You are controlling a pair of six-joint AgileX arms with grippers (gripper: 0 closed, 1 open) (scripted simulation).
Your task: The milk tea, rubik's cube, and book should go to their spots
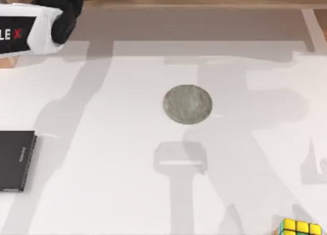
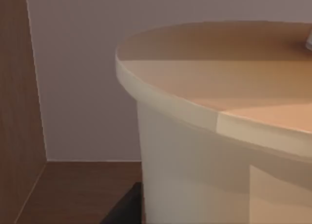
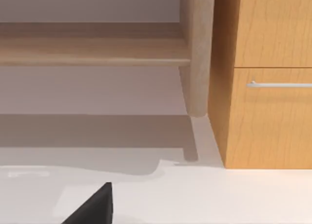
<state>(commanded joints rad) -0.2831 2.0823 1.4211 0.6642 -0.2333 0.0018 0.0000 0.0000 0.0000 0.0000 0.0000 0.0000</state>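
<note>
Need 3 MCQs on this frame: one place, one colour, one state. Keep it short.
1. Where in the top view is the rubik's cube?
A. bottom right edge
B. centre
C. top left

2. What colour is the round mat mid-table?
A. red
B. grey
C. blue

3. How does the flat black slab at the left edge lie?
A. propped upright
B. stacked on the mat
C. flat on the table

Key: 1 A, the cube's yellow squares cut the bottom right border. 2 B, the disc is mottled grey. 3 C, the slab lies flat, well apart from the mat. The left arm sits at the top left corner.
</note>
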